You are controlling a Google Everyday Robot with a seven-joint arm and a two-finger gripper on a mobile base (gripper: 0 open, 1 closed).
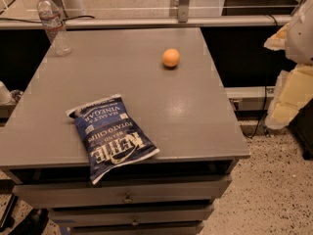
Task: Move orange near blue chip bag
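Camera view: jaws cropped at right edge, state unclear; orange (171, 58) on table (205, 111).

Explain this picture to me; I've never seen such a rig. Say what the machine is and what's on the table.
The machine is a mobile robot with one arm. A single camera looks down at a grey cabinet top with drawers below. The pale shapes at the right edge are the arm. Its end effector, the grasping part, hangs there beside the table, touching nothing on it. On the surface are an orange toward the back, a blue chip bag lying flat with one end overhanging the front edge, and a clear water bottle upright at the back left corner. Nothing appears to be held.
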